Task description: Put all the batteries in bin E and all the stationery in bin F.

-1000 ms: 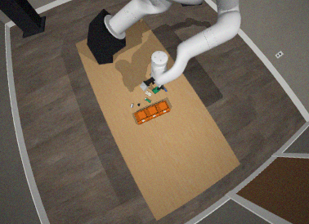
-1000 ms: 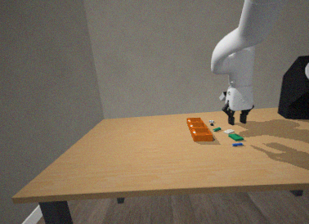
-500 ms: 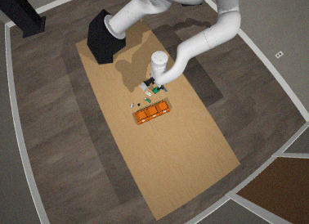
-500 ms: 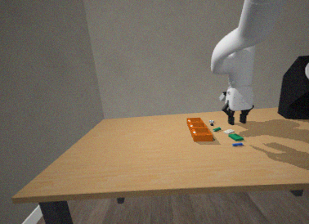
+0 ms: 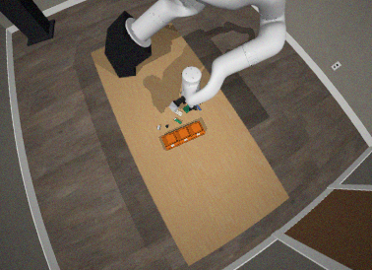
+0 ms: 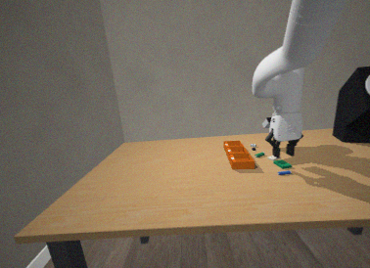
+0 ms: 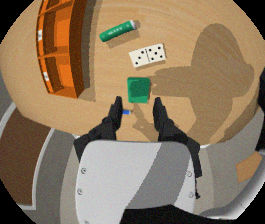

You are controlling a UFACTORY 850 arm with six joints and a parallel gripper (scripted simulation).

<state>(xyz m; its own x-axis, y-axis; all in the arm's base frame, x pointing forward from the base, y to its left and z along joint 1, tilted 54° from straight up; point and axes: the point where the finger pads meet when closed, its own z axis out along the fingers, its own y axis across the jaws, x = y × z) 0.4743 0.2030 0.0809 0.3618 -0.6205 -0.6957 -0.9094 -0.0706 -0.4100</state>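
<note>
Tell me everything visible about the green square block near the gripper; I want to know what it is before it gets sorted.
The green square block is small, flat and dark green, with a slightly raised, lighter rim around a plain face. It lies flat on the wooden table, just ahead of the open gripper, between the lines of its two black fingers but not touched by them. A white domino lies just beyond it, apart. What it is cannot be told.

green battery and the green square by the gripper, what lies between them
The white domino lies between the green battery and the green square, apart from both. The wrist view shows it.
</note>
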